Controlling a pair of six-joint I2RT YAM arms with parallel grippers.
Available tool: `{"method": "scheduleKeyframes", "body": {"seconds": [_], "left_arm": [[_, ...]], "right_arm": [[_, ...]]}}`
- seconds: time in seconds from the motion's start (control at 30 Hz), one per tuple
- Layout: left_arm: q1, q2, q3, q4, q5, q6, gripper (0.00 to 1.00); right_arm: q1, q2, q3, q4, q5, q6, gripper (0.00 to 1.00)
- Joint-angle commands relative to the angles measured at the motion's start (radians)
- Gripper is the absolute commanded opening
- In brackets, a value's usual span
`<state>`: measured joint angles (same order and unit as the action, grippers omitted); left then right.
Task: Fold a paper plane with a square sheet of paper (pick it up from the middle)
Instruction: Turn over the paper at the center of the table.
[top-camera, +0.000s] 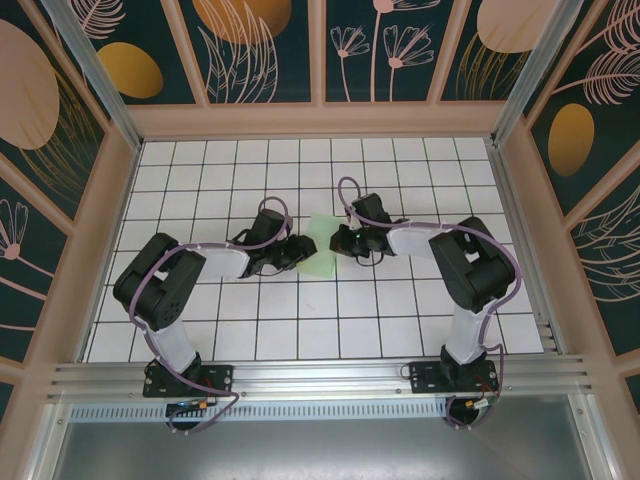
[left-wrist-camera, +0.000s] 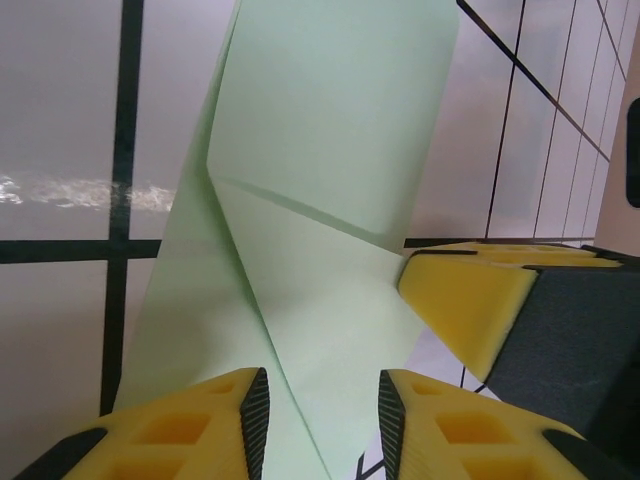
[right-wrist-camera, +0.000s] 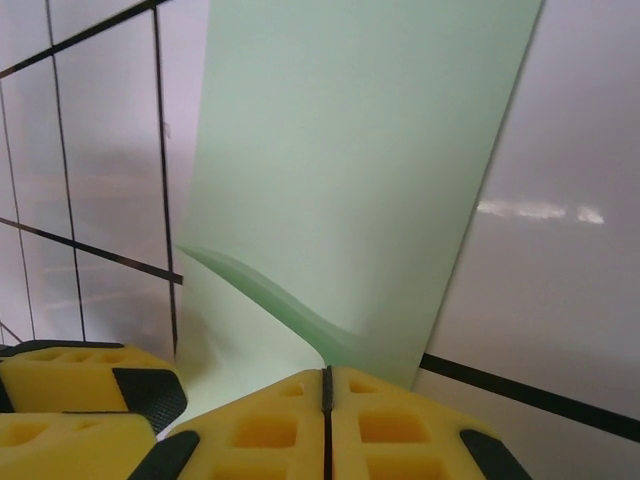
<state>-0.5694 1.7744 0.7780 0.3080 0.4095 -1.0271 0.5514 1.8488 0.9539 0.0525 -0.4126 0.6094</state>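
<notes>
Folding looks part done. The sheet of paper (top-camera: 320, 248) lies near the middle of the tiled table (top-camera: 420, 300), and my two grippers meet over it from either side.

The left gripper (top-camera: 296, 251) is at the sheet's left edge. In its wrist view the fingers (left-wrist-camera: 255, 410) stand apart with the sheet running through the gap, so it is open and gripping nothing. That view also shows one flap laid over the sheet along a sharp slanted crease.

The right gripper (top-camera: 338, 240) is at the sheet's right edge. Its wrist view shows the two yellow fingertips pressed together with no gap. The sheet's near edge runs into them, so I read it as clamped on the paper. Just beyond those fingertips the sheet rises in a soft, rounded ridge that has not been flattened.

I judge the step in hand to be setting this fold. To do it well I would use the right clamp as an anchor. I would check that the flap's edge lines up with the sheet beneath, then close the left fingers on the folded edge. I would press slowly, because thin paper slides and buckles if it is dragged.
</notes>
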Motion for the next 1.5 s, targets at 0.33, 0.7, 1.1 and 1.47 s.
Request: {"method": "scheduleKeyframes", "body": {"seconds": [0.33,0.7,1.1,1.47], "left_arm": [[-0.014,0.059,0.076,0.002,0.024,0.023,0.38],[-0.013,0.097,0.115,-0.034,0.007,0.033,0.38],[-0.016,0.141,0.170,-0.063,0.021,0.051,0.33],[-0.016,0.112,0.162,-0.116,-0.037,0.066,0.36]], "right_arm": [[-0.038,-0.032,-0.075,0.080,0.003,0.049,0.10],[-0.054,-0.004,-0.094,0.096,-0.023,0.070,0.10],[-0.059,-0.004,-0.123,0.121,-0.046,0.075,0.10],[-0.068,-0.008,-0.140,0.132,-0.043,0.079,0.10]]}}
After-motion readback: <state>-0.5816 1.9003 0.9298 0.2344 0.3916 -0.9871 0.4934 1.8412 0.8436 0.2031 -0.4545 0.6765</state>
